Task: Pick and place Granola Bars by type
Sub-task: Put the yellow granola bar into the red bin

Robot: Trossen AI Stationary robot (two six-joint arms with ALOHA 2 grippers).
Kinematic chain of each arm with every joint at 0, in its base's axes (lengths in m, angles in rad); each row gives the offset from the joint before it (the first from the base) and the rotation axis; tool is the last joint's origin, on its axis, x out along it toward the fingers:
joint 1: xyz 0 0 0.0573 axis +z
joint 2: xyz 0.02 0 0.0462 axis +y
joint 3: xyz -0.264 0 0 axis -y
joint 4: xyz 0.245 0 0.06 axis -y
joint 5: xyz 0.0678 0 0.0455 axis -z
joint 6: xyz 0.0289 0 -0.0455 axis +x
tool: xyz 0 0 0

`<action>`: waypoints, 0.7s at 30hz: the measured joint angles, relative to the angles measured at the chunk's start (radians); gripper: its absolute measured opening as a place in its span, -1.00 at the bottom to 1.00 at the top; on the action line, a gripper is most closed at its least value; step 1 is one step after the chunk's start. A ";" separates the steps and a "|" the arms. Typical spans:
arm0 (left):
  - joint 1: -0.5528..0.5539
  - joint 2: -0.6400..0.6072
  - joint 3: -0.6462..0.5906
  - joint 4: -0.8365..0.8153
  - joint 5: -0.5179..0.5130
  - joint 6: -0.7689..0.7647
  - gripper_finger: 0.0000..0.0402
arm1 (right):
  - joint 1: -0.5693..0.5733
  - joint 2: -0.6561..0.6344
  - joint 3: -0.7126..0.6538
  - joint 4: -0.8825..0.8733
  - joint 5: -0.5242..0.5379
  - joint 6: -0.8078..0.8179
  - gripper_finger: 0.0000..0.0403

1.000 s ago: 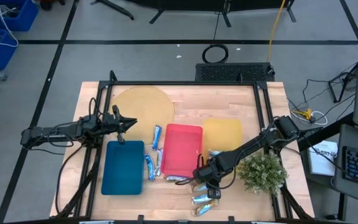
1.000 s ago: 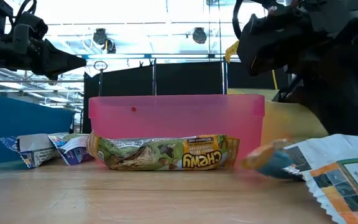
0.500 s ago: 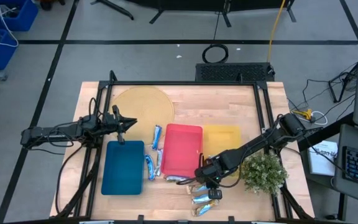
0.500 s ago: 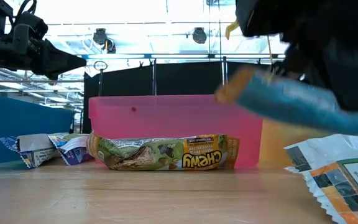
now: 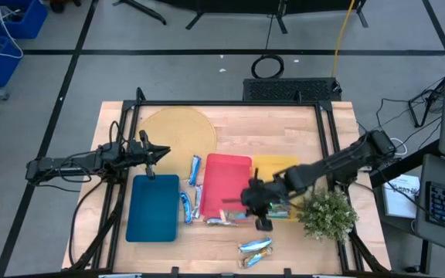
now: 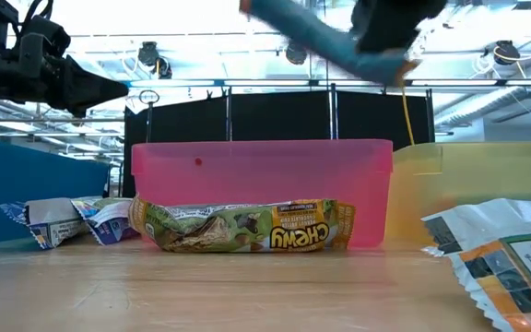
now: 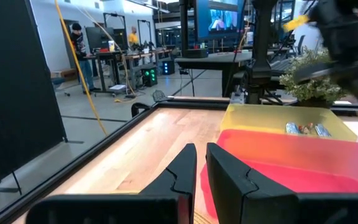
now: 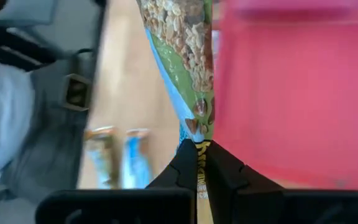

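My right gripper (image 5: 255, 204) hovers above the near right part of the red tray (image 5: 224, 179), shut on a granola bar (image 8: 188, 68) with a green, blue-edged wrapper. In the low view that bar (image 6: 321, 35) is high in the air. Another green and orange bar (image 6: 242, 228) lies flat on the table against the red tray's near wall. Light blue bars (image 5: 195, 168) (image 5: 185, 207) lie between the blue tray (image 5: 153, 207) and the red one. Two more bars (image 5: 255, 245) lie near the table's near edge. My left gripper (image 5: 161, 152) waits slightly open above the table's left side. My right gripper pinches the bar by one end (image 8: 199, 134) between its two fingers. The bar reaches out past the fingertips along their line. It is lifted clear of the table and tilted in the low view, above the red tray.
A yellow tray (image 5: 278, 171) beside the red one holds some bars (image 7: 303, 129). A potted green plant (image 5: 327, 213) stands at the table's right near corner, close to my right arm. A round mat (image 5: 178, 127) lies at the far left.
My right gripper has risen from the bars near the table's near edge and moved toward the far edge, carrying the bar with it. The bar has been lifted clear of the table and now hangs over the red tray.
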 joint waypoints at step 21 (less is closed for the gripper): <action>0.000 0.000 0.000 -0.006 0.000 0.000 -0.77 | -0.273 0.176 0.088 -0.066 0.058 -0.275 -0.79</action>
